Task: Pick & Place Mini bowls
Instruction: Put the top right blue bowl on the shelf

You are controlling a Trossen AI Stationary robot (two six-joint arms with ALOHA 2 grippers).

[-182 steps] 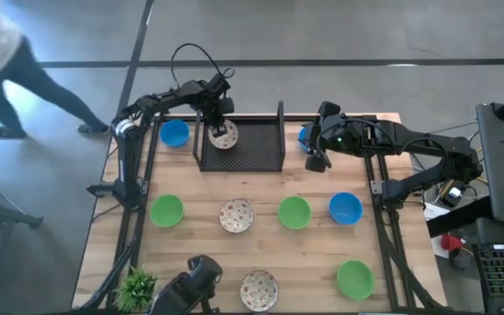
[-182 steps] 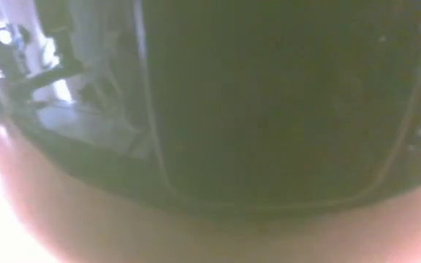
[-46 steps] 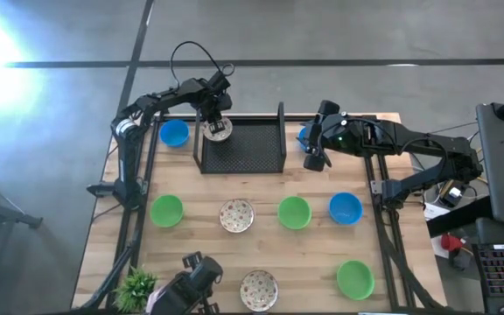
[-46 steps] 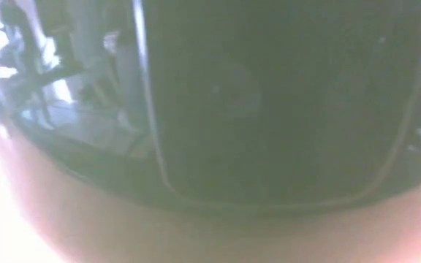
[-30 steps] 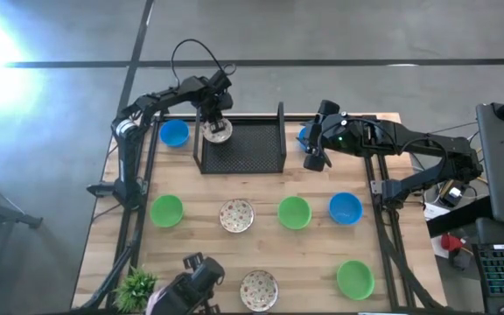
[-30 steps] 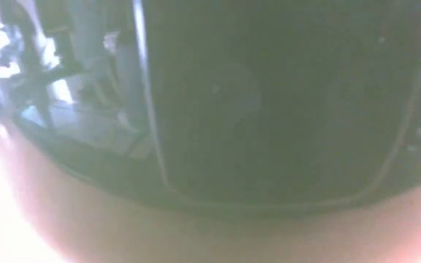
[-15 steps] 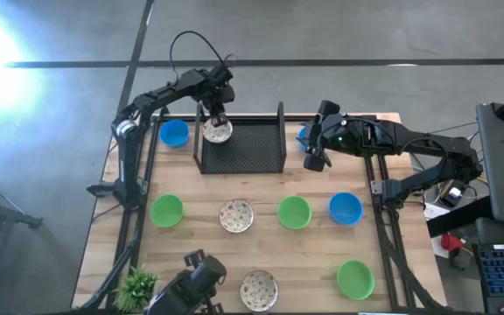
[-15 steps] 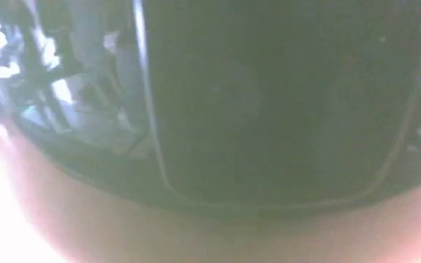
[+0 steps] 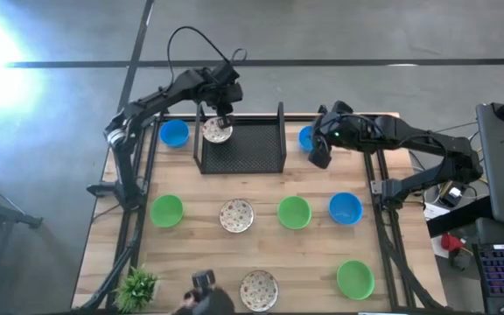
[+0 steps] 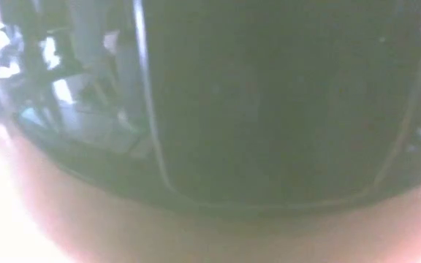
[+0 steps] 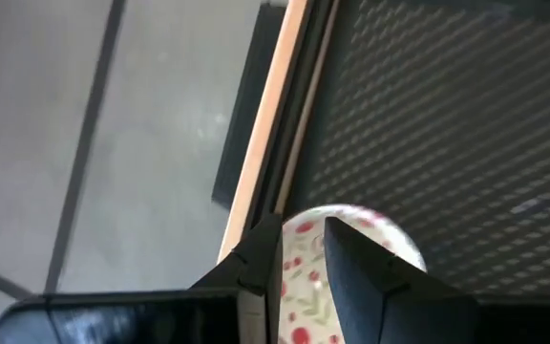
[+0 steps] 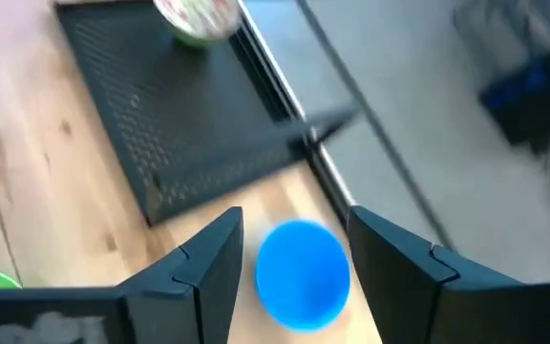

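A white red-speckled mini bowl (image 9: pixel 217 131) (image 11: pixel 304 272) rests on its base in the far-left corner of the black mesh tray (image 9: pixel 248 149). My left gripper (image 9: pixel 220 112) (image 11: pixel 304 225) stands well above its far rim, narrowly open. A blue mini bowl (image 9: pixel 306 137) (image 12: pixel 302 272) sits on the table right of the tray. My right gripper (image 9: pixel 319 157) (image 12: pixel 296 218) hovers over it, open, with a finger on either side in its wrist view. More bowls lie nearer: green (image 9: pixel 166 210), speckled (image 9: pixel 236 215), green (image 9: pixel 294 213), blue (image 9: pixel 346 208). My left gripper has risen above the speckled bowl's rim (image 11: pixel 299 225), one finger (image 11: pixel 370 272) over the inside and the other (image 11: pixel 256 268) outside it. A gap shows between the fingertips, and neither touches the bowl. The bowl lies flat in the tray.
Another blue bowl (image 9: pixel 174 133) sits left of the tray; a speckled bowl (image 9: pixel 258 287) and a green one (image 9: pixel 354 278) lie near the near edge, beside a small plant (image 9: pixel 136 284). The tray has upright end walls (image 9: pixel 281 122). Something dark and blurred covers the low view.
My left gripper has moved up and toward the table's far edge, away from the speckled bowl, which has stayed in the tray's far-left corner. My right arm has shifted slightly over the blue bowl. A dark object at the near edge has drawn back.
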